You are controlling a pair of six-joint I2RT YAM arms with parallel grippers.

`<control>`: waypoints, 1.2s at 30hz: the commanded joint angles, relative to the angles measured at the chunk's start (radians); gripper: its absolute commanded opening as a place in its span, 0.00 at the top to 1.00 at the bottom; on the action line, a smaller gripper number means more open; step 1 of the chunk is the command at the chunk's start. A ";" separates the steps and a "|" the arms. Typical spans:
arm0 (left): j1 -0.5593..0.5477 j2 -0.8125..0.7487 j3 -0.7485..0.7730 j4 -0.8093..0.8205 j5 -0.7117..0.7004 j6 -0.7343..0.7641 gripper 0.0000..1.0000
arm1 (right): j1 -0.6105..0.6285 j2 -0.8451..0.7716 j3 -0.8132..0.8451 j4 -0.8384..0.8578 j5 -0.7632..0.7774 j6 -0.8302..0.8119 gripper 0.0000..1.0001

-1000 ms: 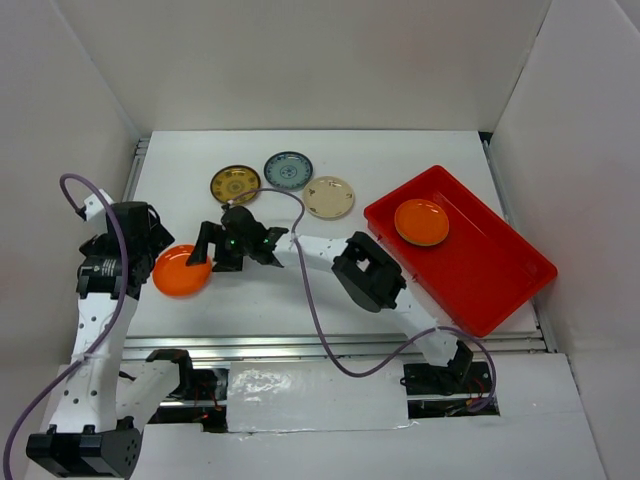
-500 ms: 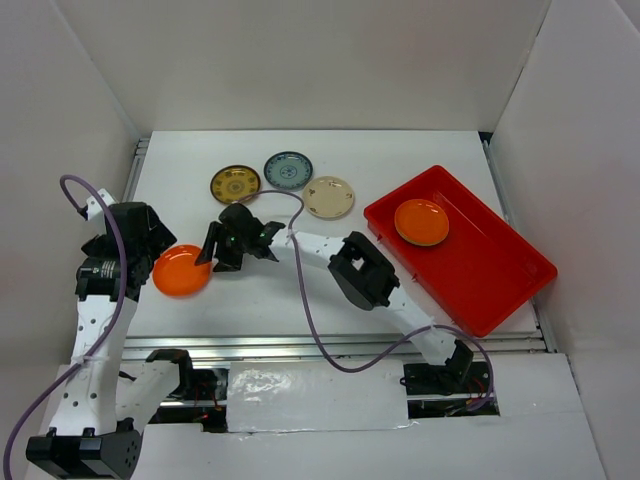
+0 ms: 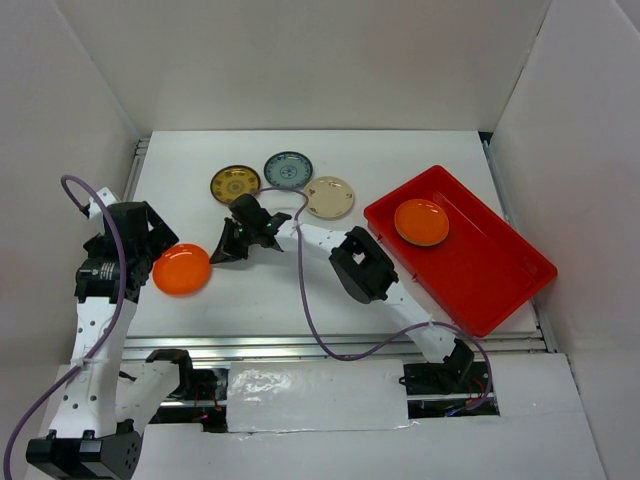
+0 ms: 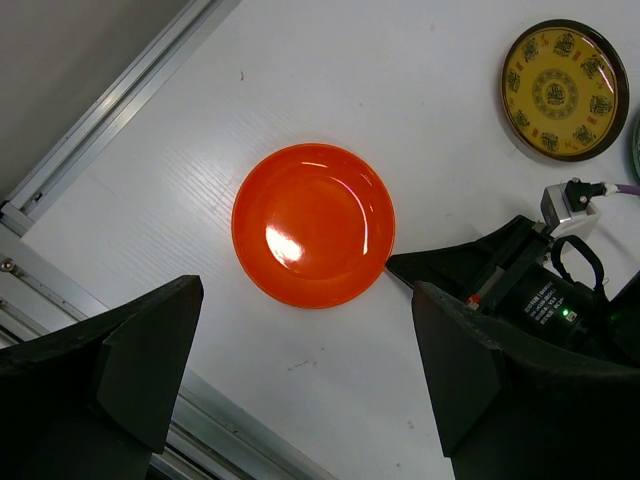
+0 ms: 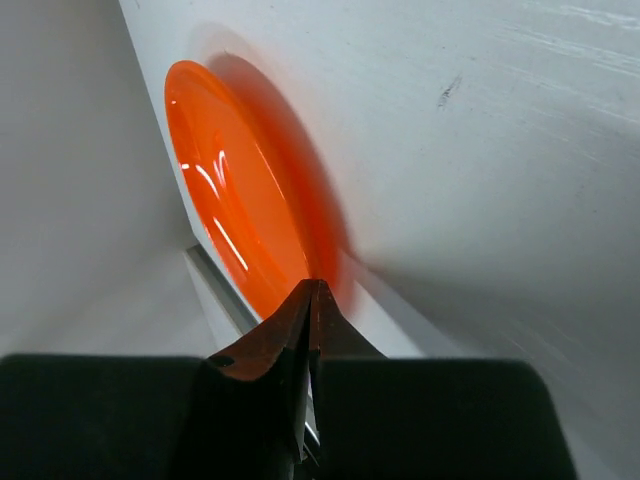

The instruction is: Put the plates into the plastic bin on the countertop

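Right arm reaches low to the left, end effector (image 3: 222, 253) pinched closed, tips just beside the glossy round orange plate (image 4: 312, 224) lying flat on the white surface (image 4: 400, 90), left-centre; left end effector (image 4: 305, 298) hovers spread wide above it.

The left arm (image 3: 95, 320) stands up from its base toward 12 o'clock, its wrist bent so that the left gripper (image 3: 152, 248) faces 3 o'clock, jaws spread wide with nothing gripped. The right arm (image 3: 365, 270) reaches from its base toward 10 o'clock, elbow raised and forearm running toward 9 o'clock. The right gripper (image 3: 218, 256) points to 8 o'clock, its fingers (image 5: 280, 340) pressed flat together.
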State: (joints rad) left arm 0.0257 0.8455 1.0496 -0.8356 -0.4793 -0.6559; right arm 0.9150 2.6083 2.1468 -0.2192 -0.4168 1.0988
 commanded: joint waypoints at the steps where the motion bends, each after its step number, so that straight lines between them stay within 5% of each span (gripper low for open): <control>1: 0.003 -0.011 0.016 0.036 0.016 0.021 0.01 | 0.001 0.009 -0.013 0.055 -0.036 0.009 0.95; 5: 0.003 -0.010 0.015 0.039 0.024 0.025 0.01 | 0.002 0.012 -0.015 0.073 -0.054 0.006 0.87; 6: 0.005 -0.011 0.015 0.041 0.027 0.025 0.01 | 0.005 0.010 -0.011 0.073 -0.057 0.004 0.73; 9: 0.005 -0.010 0.015 0.044 0.031 0.029 0.01 | 0.016 0.019 0.027 0.046 -0.063 -0.011 0.60; 36: 0.063 -0.052 0.007 0.076 0.153 0.041 0.01 | -0.024 0.038 -0.036 0.149 -0.145 0.079 0.59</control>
State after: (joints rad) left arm 0.0834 0.8097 1.0496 -0.7956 -0.3508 -0.6312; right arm 0.9047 2.6476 2.1159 -0.0925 -0.5686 1.1667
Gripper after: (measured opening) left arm 0.993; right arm 0.420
